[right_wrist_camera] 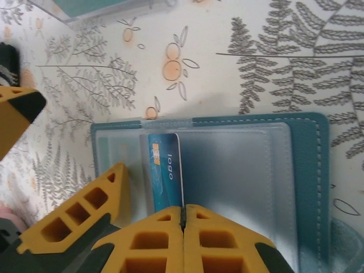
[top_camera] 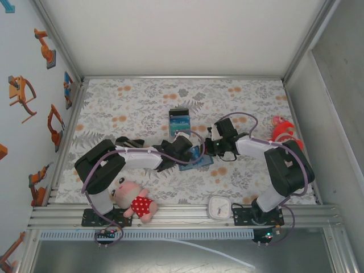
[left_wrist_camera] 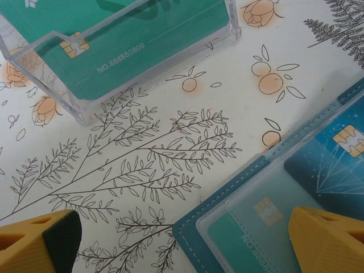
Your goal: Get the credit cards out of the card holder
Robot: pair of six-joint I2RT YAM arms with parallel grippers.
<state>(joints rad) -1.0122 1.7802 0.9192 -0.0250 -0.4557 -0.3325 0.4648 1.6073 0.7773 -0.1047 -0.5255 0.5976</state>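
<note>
The card holder [top_camera: 198, 158] lies open on the floral mat, a steel-blue wallet [right_wrist_camera: 239, 170] with clear pockets. My right gripper [right_wrist_camera: 183, 219] is shut on the edge of a blue credit card [right_wrist_camera: 165, 170] marked "logo", which stands on edge over the wallet's middle. My left gripper [left_wrist_camera: 182, 244] is open at the wallet's left corner [left_wrist_camera: 187, 236], one yellow finger [left_wrist_camera: 327, 239] over the left panel. A teal card [left_wrist_camera: 239, 239] sits in that panel's pocket, beside the dark blue card [left_wrist_camera: 330, 165]. From above, the two grippers, left [top_camera: 181, 149] and right [top_camera: 209, 148], meet over the wallet.
A clear plastic box [top_camera: 180, 120] holding teal cards [left_wrist_camera: 131, 34] stands just beyond the wallet. A plush doll [top_camera: 136, 202] and a white clock [top_camera: 218, 207] sit at the near edge. A red toy [top_camera: 281, 131] lies at the right.
</note>
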